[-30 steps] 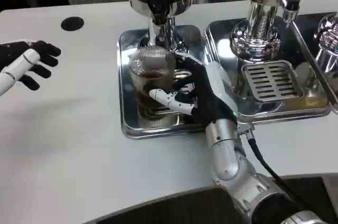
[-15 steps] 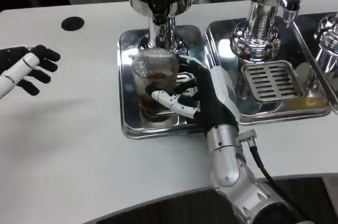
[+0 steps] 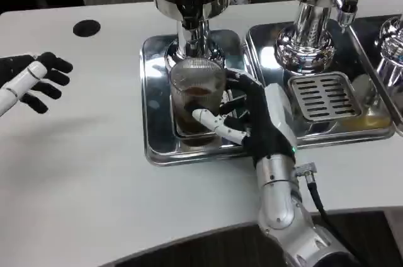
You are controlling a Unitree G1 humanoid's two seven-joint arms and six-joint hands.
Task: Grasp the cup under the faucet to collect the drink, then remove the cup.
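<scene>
A clear ribbed cup (image 3: 198, 98) with brown drink in it stands on the left steel drip tray (image 3: 155, 130), just in front of the black faucet (image 3: 187, 2) of the left dispenser. My right hand (image 3: 255, 119) grips the cup from its right side, thumb across the cup's front and fingers behind it. My left hand (image 3: 28, 79) hovers at the far left over the white table, fingers spread and holding nothing.
A second dispenser (image 3: 315, 21) stands on the right drip tray with a slotted grate (image 3: 324, 96). A black round hole (image 3: 86, 28) sits in the table at the back left. The white table's front edge runs near the bottom.
My right hand and the cup have shifted a little to the right on the tray. The left hand has barely moved.
</scene>
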